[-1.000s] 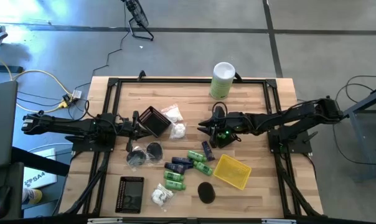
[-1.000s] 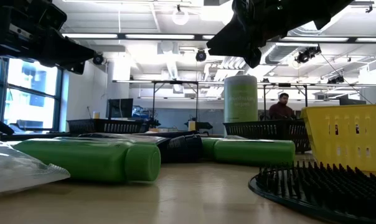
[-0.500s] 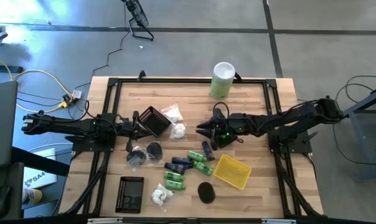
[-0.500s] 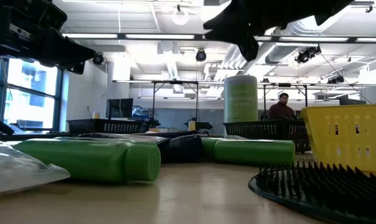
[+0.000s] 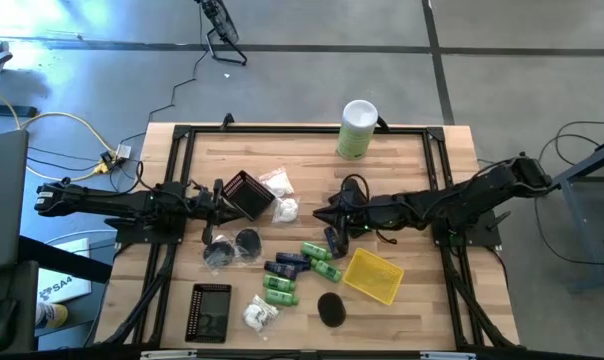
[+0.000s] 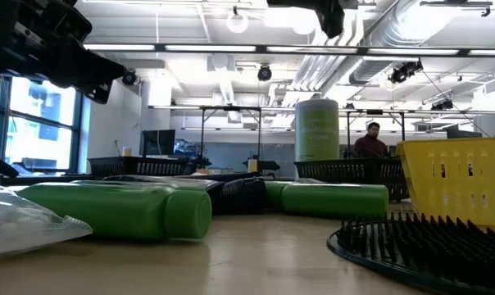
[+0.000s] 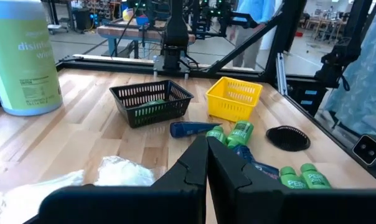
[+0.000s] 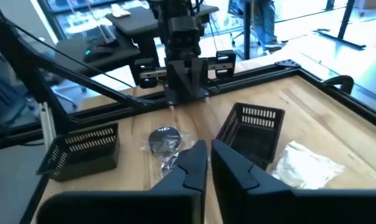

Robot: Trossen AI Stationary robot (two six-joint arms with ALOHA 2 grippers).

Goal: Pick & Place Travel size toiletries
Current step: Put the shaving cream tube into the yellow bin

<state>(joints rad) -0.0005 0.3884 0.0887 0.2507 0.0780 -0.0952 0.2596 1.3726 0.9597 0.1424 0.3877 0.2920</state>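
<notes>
The toiletries lie loose on the wooden table: green bottles (image 5: 317, 255) (image 6: 116, 209), navy tubes (image 5: 287, 263) (image 7: 191, 129), black discs (image 5: 232, 246) (image 8: 165, 140) and white packets (image 5: 280, 196) (image 7: 122, 171). My right gripper (image 5: 329, 212) (image 8: 208, 152) hovers shut above the table just beyond the pile's far edge and touches nothing. My left gripper (image 5: 222, 195) (image 7: 206, 149) waits shut at the table's left, beside a black basket (image 5: 247, 192). It holds nothing.
A yellow basket (image 5: 372, 275) (image 7: 233, 96) stands right of the pile, and a flat black basket (image 5: 210, 312) lies near the front left corner. Another black basket (image 7: 152, 102) holds something green. The tall white-and-green canister (image 5: 357, 128) stands at the far edge. A person (image 6: 370, 139) is in the room behind.
My right gripper has shifted a little toward the table's near edge. In the low view it has climbed almost out of the top of the picture. The left arm and the toiletries have stayed where they were.
</notes>
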